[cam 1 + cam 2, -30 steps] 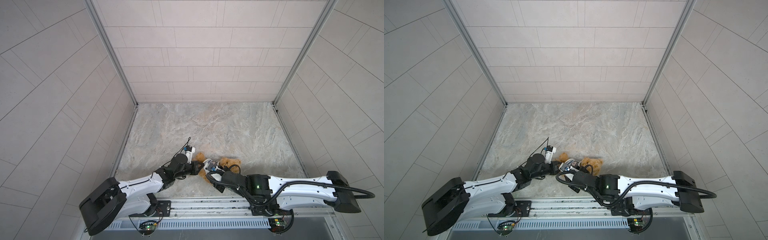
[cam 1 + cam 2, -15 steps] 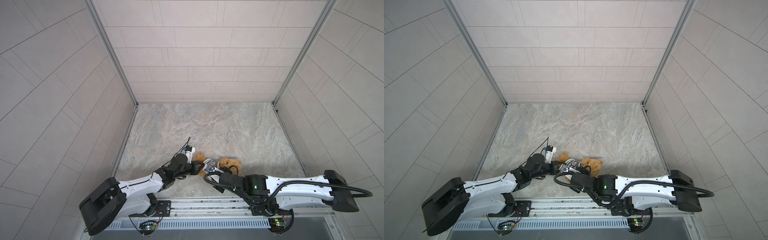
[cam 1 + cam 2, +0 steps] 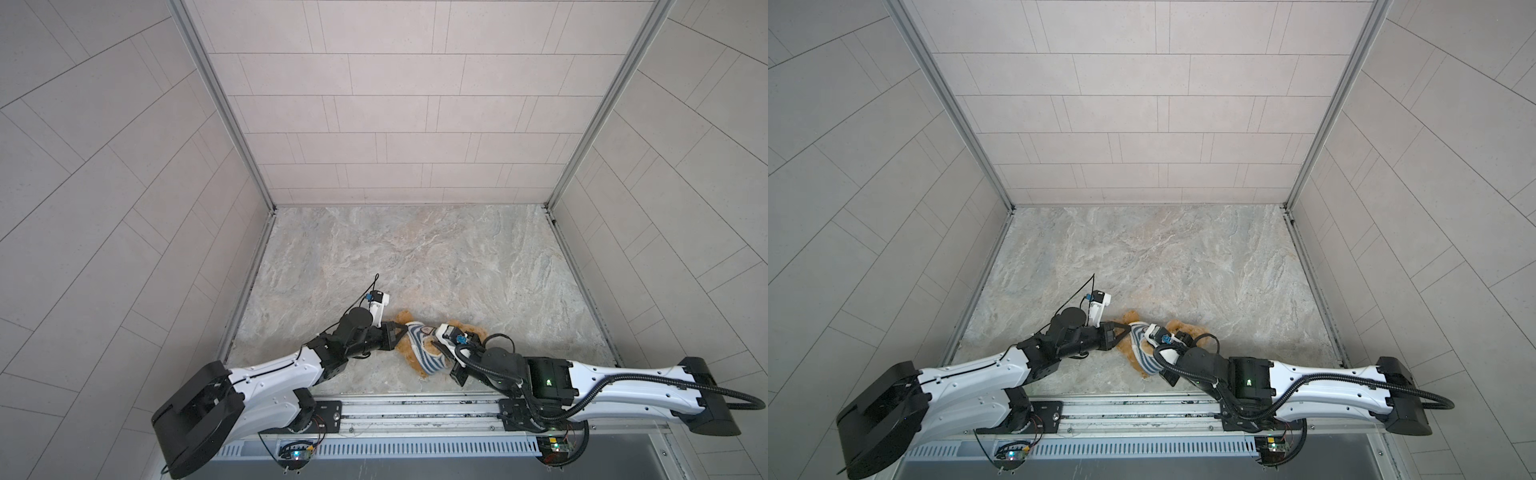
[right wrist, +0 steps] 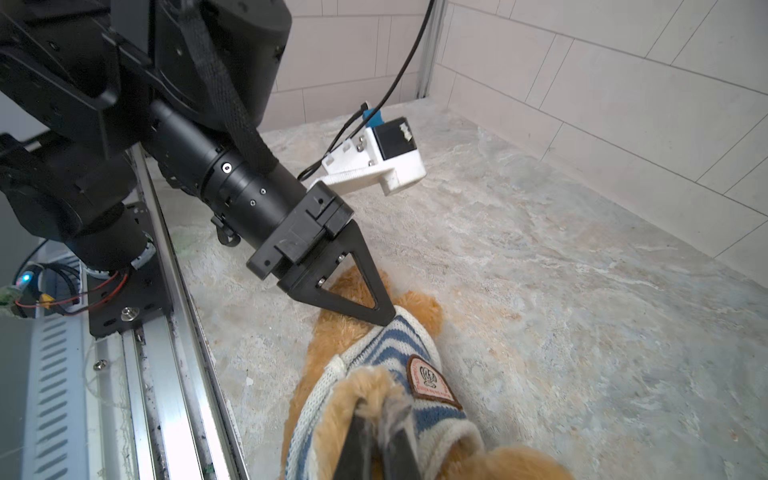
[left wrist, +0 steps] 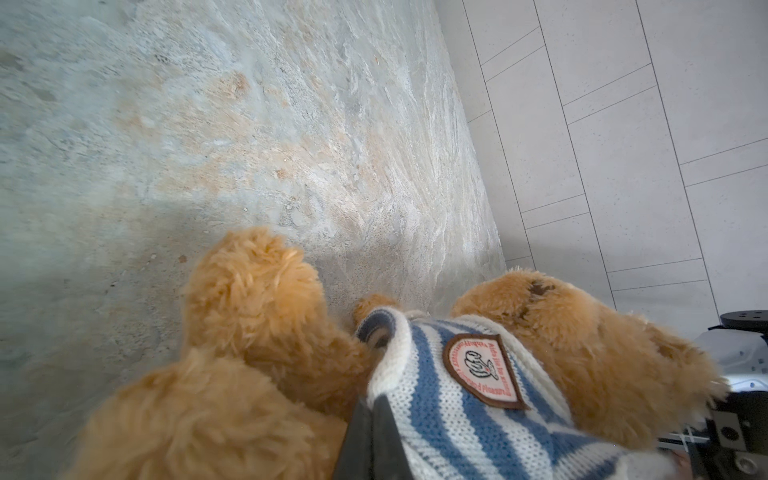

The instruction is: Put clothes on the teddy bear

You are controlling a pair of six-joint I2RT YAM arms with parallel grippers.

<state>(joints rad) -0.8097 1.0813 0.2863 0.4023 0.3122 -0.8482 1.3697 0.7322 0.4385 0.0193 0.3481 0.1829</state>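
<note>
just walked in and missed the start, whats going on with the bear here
Two robot arms are dressing a teddy bear that lies on the marbled table near its front edge. The striped shirt is already around its body. The left hand is shut on the shirt's white edge. The right hand is shut on a furry limb poking out of a shirt opening, apparently to work it through.

- The teddy bear [image 5: 249,299]: golden-brown fur, dark stitched face.
- The shirt [image 5: 436,428] at the tip of the left gripper [image 4: 384,318]: blue and white stripes, cream edge.
- The badge [image 5: 482,370] just past that tip: white, red lettering, brown border.
- The right gripper [image 4: 380,419] and left gripper: black.
- The tabletop [image 5: 249,124]: grey marbling, beige patches.
</note>
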